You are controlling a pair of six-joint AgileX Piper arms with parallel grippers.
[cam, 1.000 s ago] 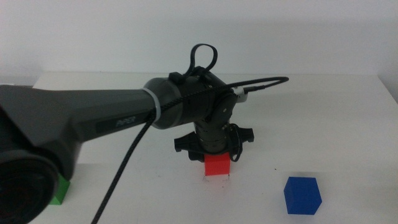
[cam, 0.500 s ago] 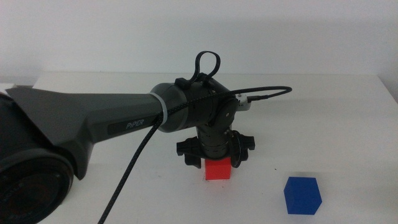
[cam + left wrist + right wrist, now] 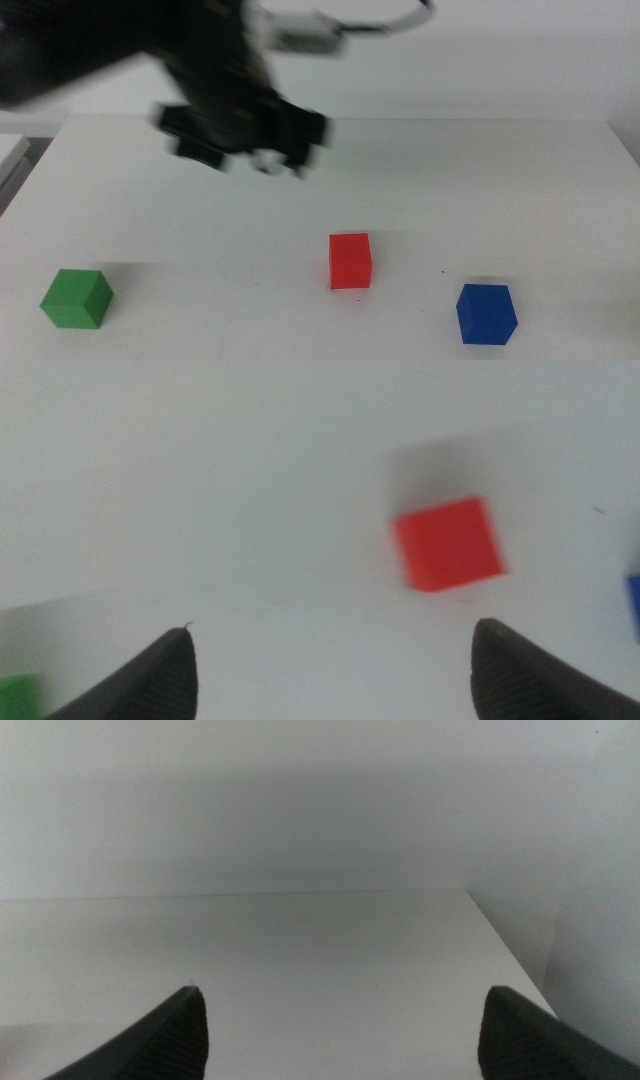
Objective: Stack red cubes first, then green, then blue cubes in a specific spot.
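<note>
The red cube (image 3: 350, 260) stands alone on the white table near the front centre; it also shows in the left wrist view (image 3: 448, 544). The green cube (image 3: 77, 298) sits at the front left, and a sliver of it shows in the left wrist view (image 3: 20, 695). The blue cube (image 3: 486, 313) sits at the front right. My left gripper (image 3: 245, 150) is blurred, open and empty, raised well above the table, up and left of the red cube; its wide-apart jaws show in the left wrist view (image 3: 335, 665). My right gripper (image 3: 345, 1030) is open and empty, out of the middle view.
The white table (image 3: 500, 190) ends at a far edge against a pale wall. Its right edge shows in the right wrist view (image 3: 505, 955). A pale object edge (image 3: 10, 155) lies at the far left.
My left gripper has let go of the red cube, opened, and risen up and to the left. The red cube stays on the table. The green cube is uncovered again.
</note>
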